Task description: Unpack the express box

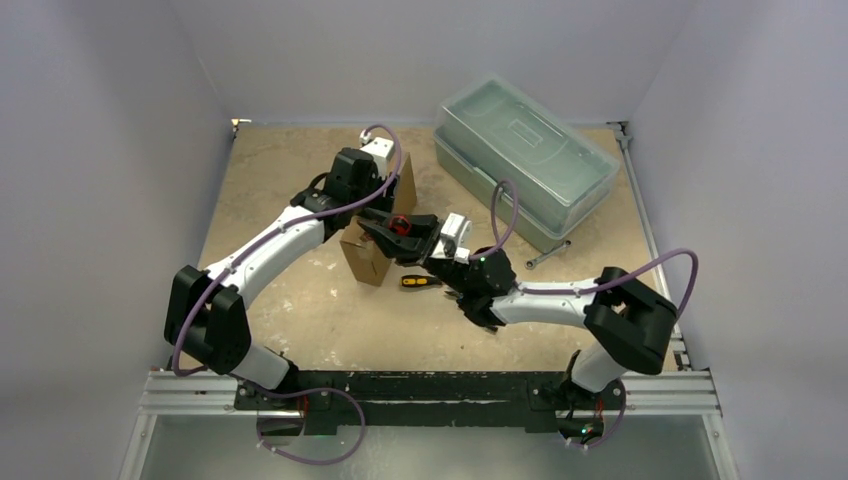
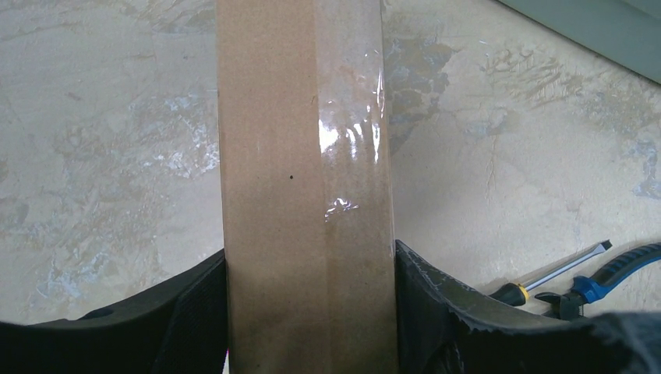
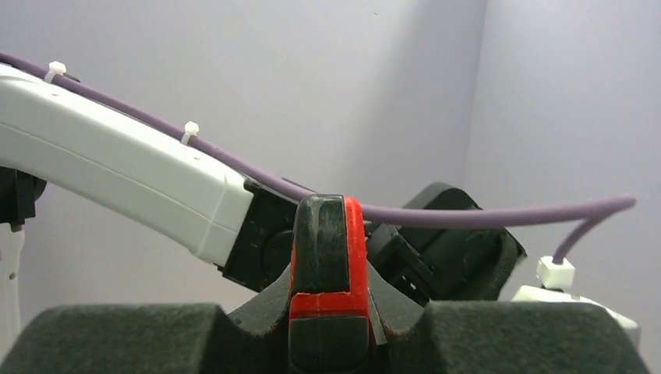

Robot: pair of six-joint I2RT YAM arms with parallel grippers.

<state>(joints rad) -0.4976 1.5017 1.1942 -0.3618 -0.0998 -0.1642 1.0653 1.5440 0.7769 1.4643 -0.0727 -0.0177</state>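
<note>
The express box (image 1: 362, 258) is a brown cardboard box standing on edge at the table's middle. My left gripper (image 1: 368, 200) is shut on it from above. In the left wrist view the taped box (image 2: 304, 156) fills the gap between the black fingers (image 2: 436, 312). My right gripper (image 1: 398, 232) is beside the box, shut on a red and black tool handle (image 3: 331, 257) that stands upright between its pads (image 3: 468, 335). The tool's working end is hidden.
A translucent grey-green plastic toolbox (image 1: 525, 160) lies at the back right. A black and yellow screwdriver (image 1: 420, 282) lies by the box and also shows in the left wrist view (image 2: 546, 276), next to a blue-handled tool (image 2: 620, 269). A wrench (image 1: 548, 255) lies near the toolbox.
</note>
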